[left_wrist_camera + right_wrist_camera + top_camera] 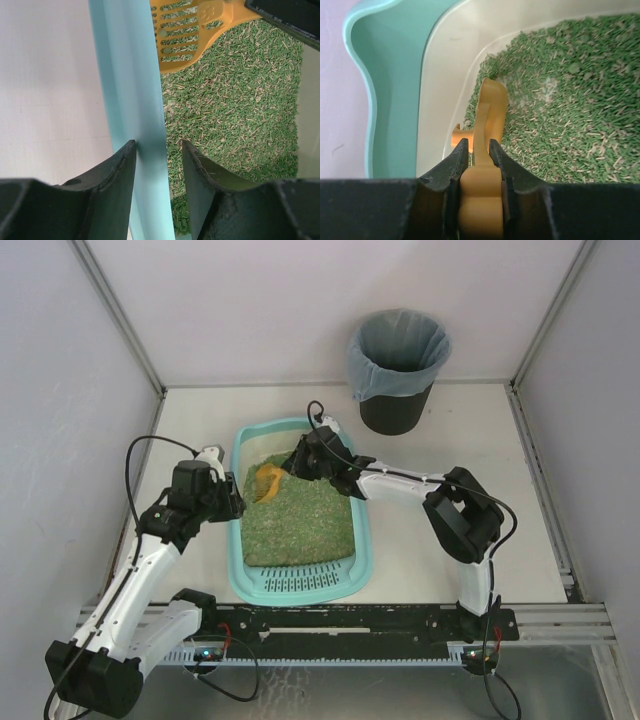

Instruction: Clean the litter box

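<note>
The light-teal litter box (237,540) lies mid-table, filled with green litter (300,520), its slotted grate (300,584) at the near end. My right gripper (297,462) is shut on the handle of the orange slotted scoop (267,482), whose head rests on the litter at the box's far left. In the right wrist view my gripper (479,147) clamps the scoop (490,107) edge-on. My left gripper (232,506) straddles the box's left rim (127,75). In the left wrist view it (159,150) is open: one finger is outside the rim and the other hangs over the litter (240,100).
A black round bin (398,365) with a grey-blue bag stands at the back right, beyond the box. White walls close off the left, back and right. The scoop's head (185,30) lies just ahead of my left gripper.
</note>
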Controlling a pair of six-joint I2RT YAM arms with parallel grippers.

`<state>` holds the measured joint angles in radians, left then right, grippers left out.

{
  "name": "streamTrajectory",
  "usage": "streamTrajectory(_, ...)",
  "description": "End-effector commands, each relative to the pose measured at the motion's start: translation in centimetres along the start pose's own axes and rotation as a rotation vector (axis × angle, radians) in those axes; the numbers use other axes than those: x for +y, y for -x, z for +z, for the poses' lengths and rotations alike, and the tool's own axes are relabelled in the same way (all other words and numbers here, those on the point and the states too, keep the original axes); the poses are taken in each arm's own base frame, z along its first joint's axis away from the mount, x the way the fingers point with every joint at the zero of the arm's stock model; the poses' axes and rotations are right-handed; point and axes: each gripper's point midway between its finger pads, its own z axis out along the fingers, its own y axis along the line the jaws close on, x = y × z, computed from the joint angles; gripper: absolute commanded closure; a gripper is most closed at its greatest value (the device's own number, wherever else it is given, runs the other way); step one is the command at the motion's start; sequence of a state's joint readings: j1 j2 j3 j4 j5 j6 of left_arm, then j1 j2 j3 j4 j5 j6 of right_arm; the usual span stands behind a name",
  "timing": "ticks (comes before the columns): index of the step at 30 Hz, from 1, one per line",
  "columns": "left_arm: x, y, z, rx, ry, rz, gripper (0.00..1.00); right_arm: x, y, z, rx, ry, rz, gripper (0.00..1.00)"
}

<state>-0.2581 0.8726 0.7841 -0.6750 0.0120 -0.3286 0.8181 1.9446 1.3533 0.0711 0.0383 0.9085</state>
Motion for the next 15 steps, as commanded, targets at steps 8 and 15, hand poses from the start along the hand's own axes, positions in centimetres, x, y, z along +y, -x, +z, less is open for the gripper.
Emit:
streamTrajectory(8, -0.3, -0.1, 0.1, -0.002, -0.021, 0.022, 0.54, 4.7, -2.3, 0.1, 0.151, 0.343, 0.177, 1.00)
streamTrajectory(15, -0.4, -0.1, 0.1, -0.002, -0.022, 0.023, 0.54, 3.9, -1.2, -1.3, 0.080, 0.315, 0.171, 1.00)
